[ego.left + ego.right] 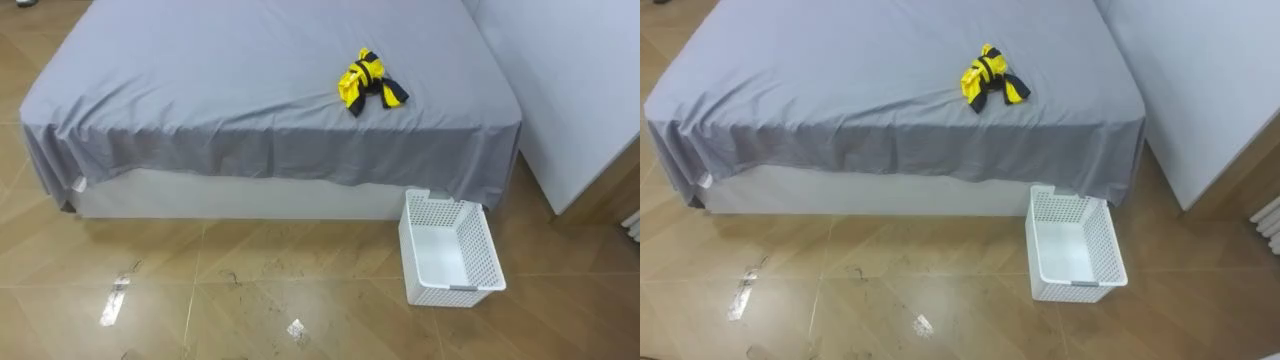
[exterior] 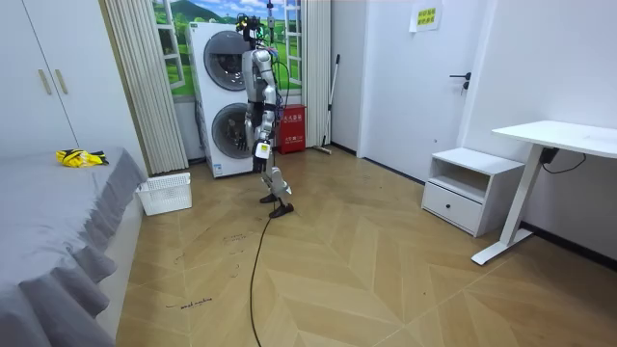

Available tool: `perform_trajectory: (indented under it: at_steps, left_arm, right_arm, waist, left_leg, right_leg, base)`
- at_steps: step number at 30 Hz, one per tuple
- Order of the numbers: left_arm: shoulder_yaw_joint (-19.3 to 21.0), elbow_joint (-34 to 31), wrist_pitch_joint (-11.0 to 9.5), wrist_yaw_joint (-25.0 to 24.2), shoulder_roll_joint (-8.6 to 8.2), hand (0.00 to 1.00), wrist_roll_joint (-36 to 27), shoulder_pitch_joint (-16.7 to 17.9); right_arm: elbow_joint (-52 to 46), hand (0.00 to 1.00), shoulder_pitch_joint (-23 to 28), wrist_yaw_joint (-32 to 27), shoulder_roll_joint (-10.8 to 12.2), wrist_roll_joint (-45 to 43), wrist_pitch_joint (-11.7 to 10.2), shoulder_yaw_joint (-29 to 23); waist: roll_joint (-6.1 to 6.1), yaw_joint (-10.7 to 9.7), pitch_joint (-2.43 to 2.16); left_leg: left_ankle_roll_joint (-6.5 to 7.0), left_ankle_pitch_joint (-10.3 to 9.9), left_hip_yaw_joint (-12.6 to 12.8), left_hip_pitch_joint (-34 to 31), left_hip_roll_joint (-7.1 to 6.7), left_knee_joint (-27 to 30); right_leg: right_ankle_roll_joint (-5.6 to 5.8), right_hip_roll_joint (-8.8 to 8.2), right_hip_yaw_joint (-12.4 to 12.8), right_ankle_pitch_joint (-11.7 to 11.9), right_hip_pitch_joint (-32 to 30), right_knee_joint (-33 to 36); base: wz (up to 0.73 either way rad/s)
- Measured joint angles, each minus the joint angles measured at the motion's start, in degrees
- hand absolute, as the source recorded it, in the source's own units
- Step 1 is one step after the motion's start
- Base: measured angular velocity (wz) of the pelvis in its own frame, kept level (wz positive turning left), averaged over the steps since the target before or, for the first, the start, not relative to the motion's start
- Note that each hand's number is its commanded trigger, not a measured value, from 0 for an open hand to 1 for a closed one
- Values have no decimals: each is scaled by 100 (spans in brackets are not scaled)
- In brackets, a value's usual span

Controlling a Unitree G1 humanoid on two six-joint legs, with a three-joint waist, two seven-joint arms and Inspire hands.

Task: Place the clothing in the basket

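Yellow/blk clothes (image 1: 368, 82) bunched on grey bed (image 1: 200, 80), white basket (image 1: 486, 250) empty beside it, hands (image 2: 261, 150) grip can't tell

Grey-sheeted bed (image 1: 250, 90), crumpled yellow-and-black garment (image 1: 368, 80) lying near its front edge, wooden floor (image 1: 250, 300) below, empty white perforated basket (image 1: 440, 210) standing by the bed's corner

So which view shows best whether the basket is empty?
The left eye view: it looks down into the basket, and its white floor is bare. The right eye view shows the same. The room view shows its outer wall from the side, by the bed.
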Motion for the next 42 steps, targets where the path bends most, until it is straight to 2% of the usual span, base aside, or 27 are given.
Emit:
perform_trajectory:
  at_steps: [9, 10, 13, 20, 21, 23, 25, 27, 28, 29, 30, 31, 32, 33, 34, 35, 36, 37, 38, 39, 40, 41, 42]
  left_arm:
    - [3, -33, 52, 37, 15, 0, 1, 101]
    - [3, -34, 98, 47, 15, 0, -3, 101]
    - [-21, -18, 132, 69, 15, 0, -65, 100]
    - [125, -40, 214, 27, 3, 0, -76, 113]
    - [211, -42, 214, 14, 5, 0, -79, 110]
    - [281, -42, 217, -16, 31, 0, -225, 108]
    - [401, -40, 217, -81, 40, 0, -471, 119]
    - [453, -68, 216, -113, 40, 0, -655, 109]
    - [456, -80, 214, -120, 38, 0, -743, 93]
    - [466, -82, 209, -122, 36, 0, -798, 84]
    - [507, -128, 145, -124, 31, 0, -1028, 108]
    - [497, -162, 78, -133, 4, 0, -1270, 124]
    - [469, -199, 60, -135, -5, 0, -1399, 99]
    - [424, -354, 28, -138, -27, 0, -1581, 130]
    - [473, -414, -52, -140, -51, 0, -1651, 189]
    - [520, -457, -89, -139, -56, 0, -1649, 244]
    - [620, -501, -150, -136, -57, 0, -1642, 349]
    - [672, -498, -155, -132, -55, 0, -1649, 392]
    - [682, -496, -162, -138, -50, 0, -1648, 426]
    - [696, -500, -178, -172, -43, 0, -1632, 422]
    - [683, -506, -197, -221, -26, 0, -1633, 394]
    - [662, -494, -201, -234, -20, 0, -1632, 386]
    - [625, -449, -202, -235, 12, 0, -1630, 418]
  right_arm:
    - [107, 0, -21, 13, 2, 71, 90, -1]
    - [107, 0, -41, 14, 2, 118, 143, 0]
    - [120, 0, -22, 10, 1, 278, 182, 108]
    - [109, 0, 11, 63, 15, 243, 184, 87]
    - [100, 0, 9, 111, 24, 241, 186, 97]
    - [100, 0, 4, 193, 27, 244, 186, 107]
    - [109, 0, 5, 193, 52, 220, 184, 112]
    - [109, 0, 26, 196, 48, 247, 181, 110]
    - [123, 0, 42, 194, 46, 310, 179, 108]
    - [114, 0, 39, 191, 53, 349, 177, 102]
    - [86, 0, 22, 167, 59, 394, 177, 84]
    - [70, 0, 23, 125, 43, 478, 180, 53]
    - [69, 0, 24, 103, 25, 508, 187, 48]
    - [61, 0, 33, 68, -16, 518, 206, 52]
    - [59, 0, 51, 53, -37, 466, 272, 24]
    - [57, 0, 50, 56, -41, 423, 313, 8]
    - [38, 0, 59, 63, -38, 368, 376, -3]
    - [11, 0, 80, 61, -35, 366, 401, -18]
    - [-20, 0, 113, 61, -38, 346, 416, -48]
    - [-69, 0, 162, 60, -44, 220, 428, -189]
    - [-100, 0, 176, 57, -55, 195, 420, -264]
    - [-100, 0, 143, 55, -56, 190, 424, -290]
    - [-113, 0, 146, 56, -9, 215, 399, -310]
  waist:
    - [36, -22, -13]
    - [38, -22, -35]
    - [42, -24, -65]
    - [67, -28, -67]
    - [62, -14, -81]
    - [39, 5, -79]
    - [8, 72, -73]
    - [13, 114, -70]
    - [-5, 91, -42]
    - [5, 61, -6]
    - [12, -2, 13]
    - [-4, -25, 14]
    - [-12, -20, 11]
    - [-29, -16, -5]
    - [7, 104, -3]
    - [-10, 155, -15]
    - [-32, 169, -53]
    - [-87, 134, -70]
    - [-123, 129, -88]
    - [-212, 133, -144]
    - [-213, 125, -178]
    - [-204, 126, -152]
    - [-231, 145, -137]
  left_leg:
    - [-1, 0, 24, 68, 2, -31]
    - [-3, 1, 28, 68, 1, -58]
    - [-3, 1, 35, 74, 1, -51]
    - [-26, -20, 54, 35, 43, 32]
    - [-55, -56, 66, -38, 88, 151]
    - [-120, -115, 78, -247, 164, 499]
    - [-213, -175, 97, -534, 277, 1111]
    - [-255, -201, 123, -761, 329, 1560]
    - [-259, -197, 148, -1013, 429, 2055]
    - [-312, -160, 146, -1205, 495, 2445]
    - [-397, -136, 76, -1596, 534, 2929]
    - [-357, -167, 31, -1854, 398, 2498]
    - [-371, -123, 17, -2006, 353, 2188]
    - [-473, 100, 42, -2321, 262, 1502]
    - [-454, 606, 62, -2535, 256, 1023]
    - [-446, 813, 62, -2571, 262, 815]
    - [-422, 1187, 82, -2611, 251, 622]
    - [-282, 1379, 220, -2645, 151, 622]
    - [-207, 1430, 312, -2680, 84, 632]
    - [-18, 1339, 546, -2797, -54, 762]
    - [179, 1069, 661, -2827, -214, 1009]
    - [247, 951, 665, -2818, -256, 1131]
    - [301, 718, 749, -2626, -341, 1309]
  right_leg:
    - [1, 0, -8, 0, 35, 15]
    - [1, 1, -8, 0, 41, 25]
    - [1, 2, -13, 0, 38, 26]
    - [-1, 33, -23, 1, -10, 31]
    - [-10, 66, -42, 0, -77, 72]
    - [-49, 114, -34, -9, -160, 124]
    - [-150, 175, -35, -48, -183, 137]
    - [-224, 226, -47, -98, -136, 140]
    - [-289, 265, -43, -152, -136, 172]
    - [-325, 257, -31, -189, -124, 204]
    - [-419, 259, -35, -303, -80, 227]
    - [-419, 190, -31, -438, -119, 339]
    - [-382, 139, -35, -529, -160, 424]
    - [-309, 84, -34, -657, -216, 512]
    - [-273, 18, -17, -749, -189, 503]
    - [-244, -40, -10, -771, -162, 490]
    - [-187, -122, 31, -836, -78, 456]
    - [-156, -248, 104, -864, -49, 442]
    - [-98, -333, 130, -903, -54, 440]
    - [9, -542, 142, -969, -58, 446]
    - [91, -680, 310, -1026, -68, 498]
    - [102, -721, 341, -1014, -69, 581]
    - [137, -840, 375, -957, -53, 886]
  base:
    - [-1]
    - [0]
    - [0]
    - [0]
    - [-5]
    - [-10]
    - [-18]
    - [-10]
    - [9]
    - [30]
    - [34]
    - [30]
    - [19]
    - [-9]
    - [-29]
    - [-50]
    - [-29]
    - [-10]
    - [16]
    - [21]
    - [16]
    - [0]
    - [-20]
